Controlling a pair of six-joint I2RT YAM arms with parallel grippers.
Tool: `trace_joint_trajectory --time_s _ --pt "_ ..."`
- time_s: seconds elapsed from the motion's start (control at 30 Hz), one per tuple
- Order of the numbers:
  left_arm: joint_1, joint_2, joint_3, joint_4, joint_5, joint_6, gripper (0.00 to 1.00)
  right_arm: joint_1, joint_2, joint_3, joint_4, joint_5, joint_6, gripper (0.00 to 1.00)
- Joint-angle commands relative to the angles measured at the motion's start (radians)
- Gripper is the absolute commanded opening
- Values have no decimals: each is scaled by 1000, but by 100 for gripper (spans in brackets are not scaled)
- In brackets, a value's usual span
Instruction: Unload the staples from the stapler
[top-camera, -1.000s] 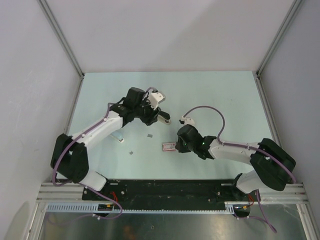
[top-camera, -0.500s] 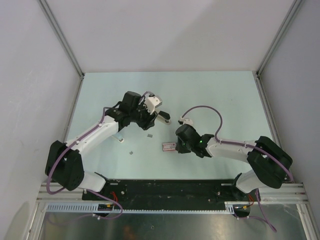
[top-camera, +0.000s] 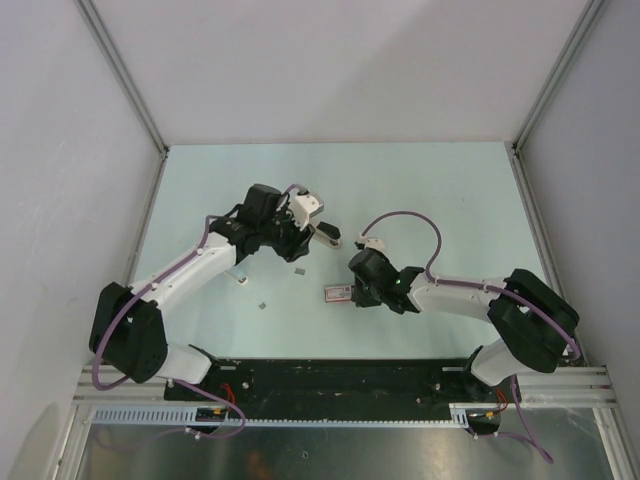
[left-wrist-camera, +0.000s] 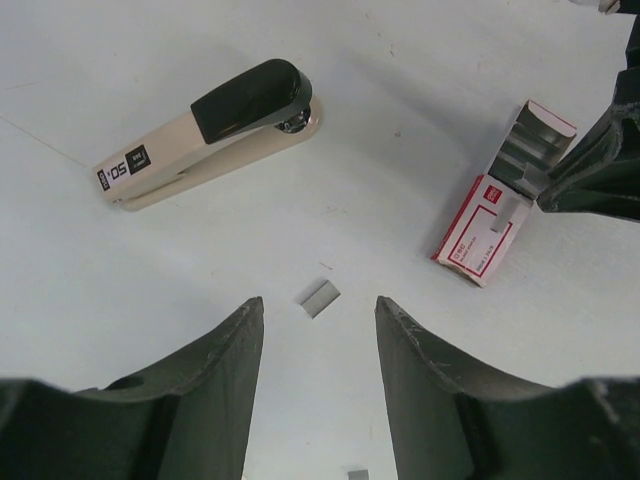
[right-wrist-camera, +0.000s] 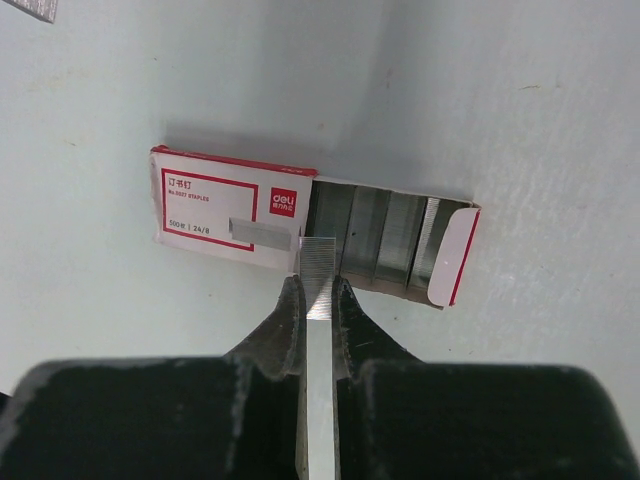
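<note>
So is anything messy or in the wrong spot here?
Yes. Short staple strips lie scattered loose on the table, outside the open staple box. One strip rests on top of the box's sleeve instead of inside it. The right gripper pinches another strip.

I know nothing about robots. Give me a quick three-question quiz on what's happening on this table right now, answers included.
1. True or false: the right gripper is shut on a strip of staples.
2. The red and white staple box is: A) closed; B) open, with rows of staples inside; C) open and empty.
3. Fill in: below the open left gripper lies a short loose ____ of staples.

Key: 1 true. 2 B. 3 strip, that is the loose strip.
</note>
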Motion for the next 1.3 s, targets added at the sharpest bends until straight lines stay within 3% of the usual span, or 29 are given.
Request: trace_joint_trajectory --time_s 0.0,0.8,1.13,1.27 --pt "6 -44 -10 6 32 8 54 0 4 36 -13 29 10 4" --pt "5 -55 -29 6 42 11 53 -21 43 58 -13 3 -5 6" --pt "6 -59 -36 6 44 12 53 -21 43 61 -19 5 -2 29" --pt "6 -62 -40 6 45 13 54 -17 39 61 -21 11 -1 33"
